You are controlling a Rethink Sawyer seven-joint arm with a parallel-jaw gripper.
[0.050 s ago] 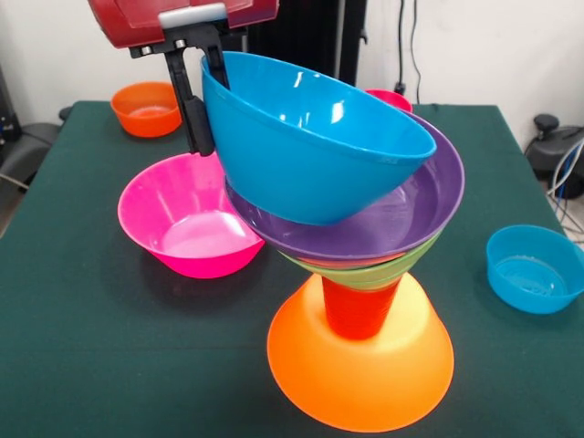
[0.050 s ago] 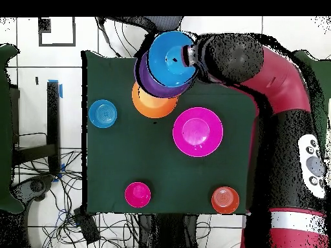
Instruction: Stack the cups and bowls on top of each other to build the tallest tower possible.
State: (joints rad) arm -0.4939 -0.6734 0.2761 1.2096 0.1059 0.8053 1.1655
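Green felt table point(image 1: 73, 301): jaws point(image 1: 203, 91) clamp glossy blue bowl's point(image 1: 310, 137) rim atop tower point(image 1: 360, 301).

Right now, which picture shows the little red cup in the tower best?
The front view. There the orange-red cup stands in plain sight on the upturned big orange bowl, with the green bowl and the purple bowl above it. In the overhead view the bowls stacked on top cover it, so none of it shows.

Dark green counter point(image 1: 73, 301); orange base bowl point(image 1: 360, 365), orange-red cup point(image 1: 359, 310), green bowl point(image 1: 388, 274), purple bowl point(image 1: 411, 214), blue bowl point(image 1: 301, 146), loose pink bowl point(image 1: 187, 224)
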